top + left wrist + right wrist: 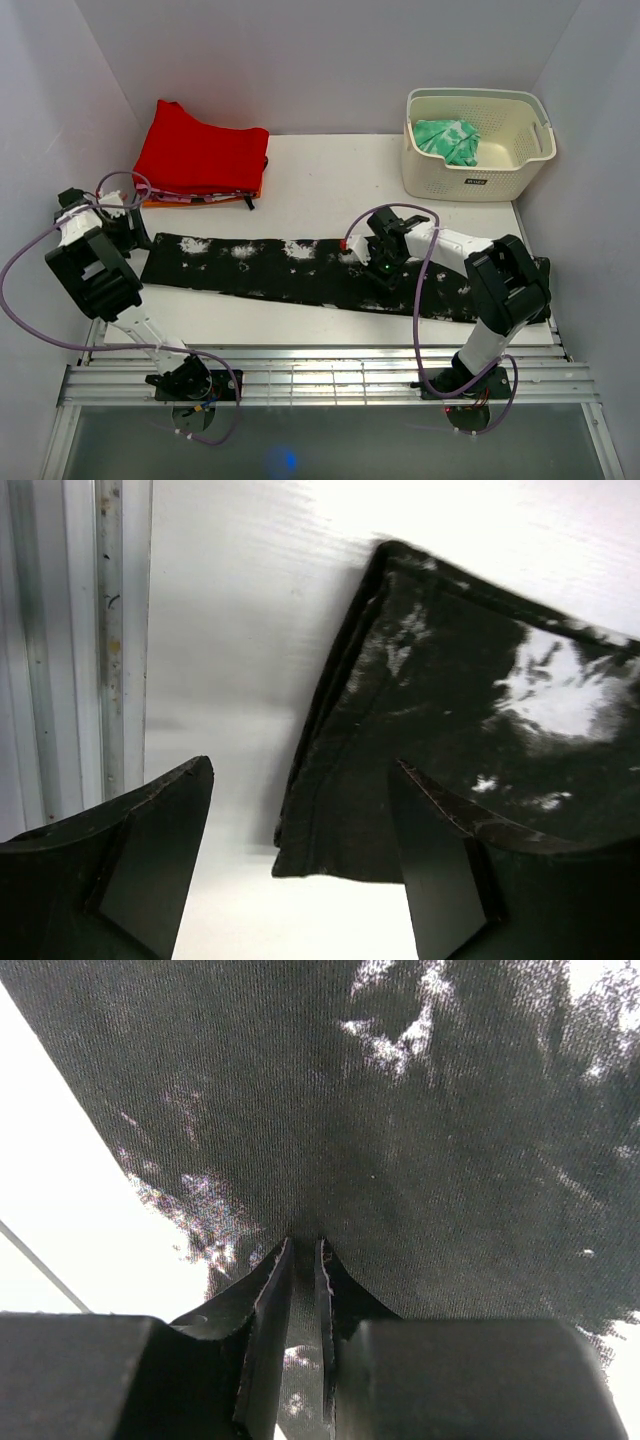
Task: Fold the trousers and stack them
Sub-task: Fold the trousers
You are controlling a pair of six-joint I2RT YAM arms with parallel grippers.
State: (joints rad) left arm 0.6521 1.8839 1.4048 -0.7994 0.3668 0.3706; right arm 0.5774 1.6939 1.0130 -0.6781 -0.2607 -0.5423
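The black trousers [270,268] with white splatter lie flat as a long strip across the table, from the left side to the right arm's base. My left gripper [135,236] is open at the strip's left end. In the left wrist view the trousers' corner [420,730] lies between and just beyond its fingertips, and the gripper [302,768] holds nothing. My right gripper [378,264] is down on the middle of the strip. In the right wrist view it [303,1242] is shut, its fingertips at the trousers' cloth [420,1130].
A folded red garment [205,155] lies on a small stack at the back left. A cream basket [470,180] at the back right holds a green patterned cloth [450,140]. A slatted metal rail [320,375] runs along the near edge.
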